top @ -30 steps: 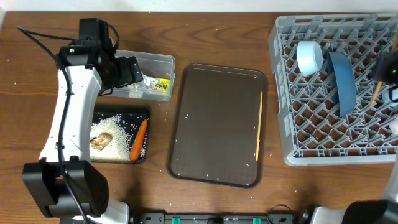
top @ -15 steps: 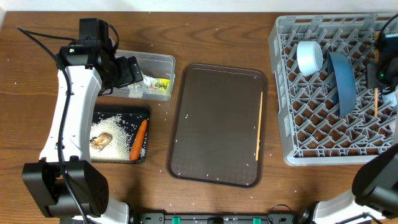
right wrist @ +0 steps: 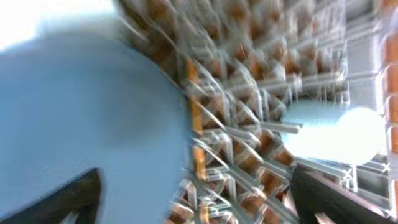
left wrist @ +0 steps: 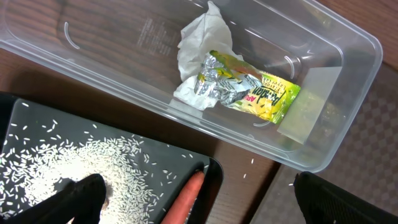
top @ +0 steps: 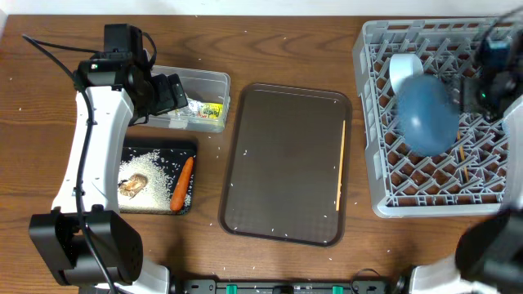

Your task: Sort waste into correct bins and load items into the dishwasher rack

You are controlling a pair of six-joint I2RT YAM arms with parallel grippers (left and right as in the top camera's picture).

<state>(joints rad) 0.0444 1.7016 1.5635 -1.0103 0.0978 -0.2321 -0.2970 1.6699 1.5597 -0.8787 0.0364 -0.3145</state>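
Observation:
My right gripper (top: 480, 88) hovers open over the grey dishwasher rack (top: 384, 200), blurred by motion. Below it the dark-blue plate (top: 425, 121) leans over next to the white bowl (top: 404, 72). One wooden chopstick (top: 460, 162) lies loose among the rack's pegs, and the right wrist view shows that chopstick (right wrist: 195, 118) beside the plate (right wrist: 81, 124) and a cup (right wrist: 336, 132) with a pale blue inside. My left gripper (top: 167, 94) hangs open and empty over the clear tub (top: 214, 82), which holds the crumpled wrapper (left wrist: 249, 92). The black tray (top: 159, 147) carries rice (top: 147, 170), a brown lump (top: 132, 186) and the carrot (top: 181, 184).
A large brown serving tray (top: 286, 163) lies in the middle of the table with another chopstick (top: 340, 167) along its right rim. Stray rice grains dot the wooden table around the trays.
My right gripper has opened and let go of the chopstick, which now lies in the rack. The blue plate has tipped from upright to leaning. The left arm has not moved.

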